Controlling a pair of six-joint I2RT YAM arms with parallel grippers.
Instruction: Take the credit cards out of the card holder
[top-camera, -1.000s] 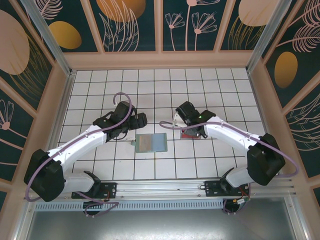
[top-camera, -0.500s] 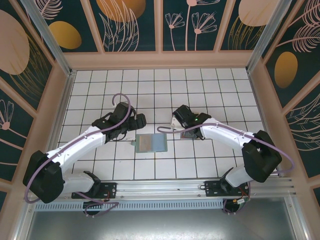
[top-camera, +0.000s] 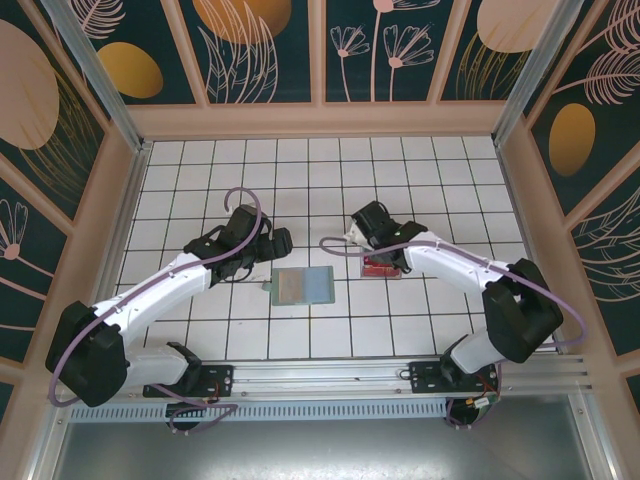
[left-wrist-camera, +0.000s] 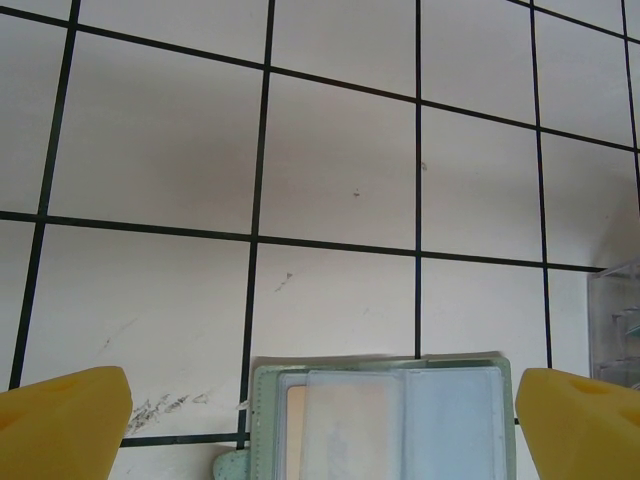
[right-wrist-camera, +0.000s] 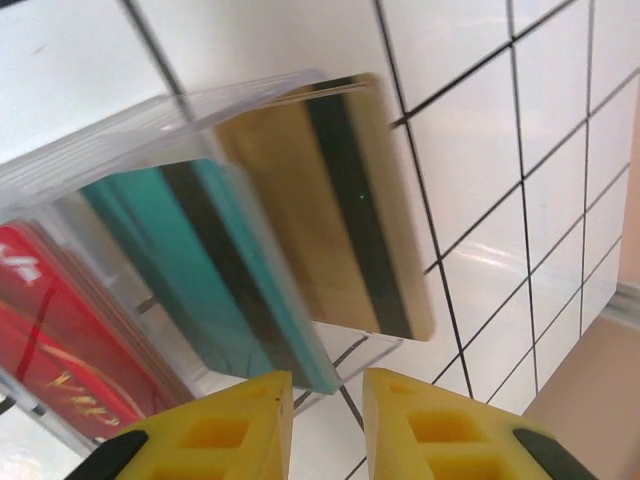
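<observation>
The card holder (top-camera: 303, 286) lies open and flat on the tiles, its pale inner face (left-wrist-camera: 400, 420) up. My left gripper (left-wrist-camera: 322, 390) hangs open well above the table, beyond its far edge, with a yellow finger off either side; in the top view the left gripper (top-camera: 277, 243) sits to the holder's upper left. The credit cards stand in a clear plastic tray (right-wrist-camera: 90, 160): red (right-wrist-camera: 60, 330), teal (right-wrist-camera: 200, 280) and gold (right-wrist-camera: 320, 220). My right gripper (right-wrist-camera: 328, 385) is right at the tray's near end, jaws slightly apart, with bare tile between them and the teal card's corner just beyond.
The clear tray (top-camera: 382, 266) sits right of the holder, under the right wrist; its edge (left-wrist-camera: 620, 320) also shows at the right of the left wrist view. White tiled floor (top-camera: 300, 180) stretches behind both arms, enclosed by wooden walls (top-camera: 320, 120).
My right gripper's jaws have parted from shut, and the arm has shifted slightly over the tray. The left arm and the card holder have not moved.
</observation>
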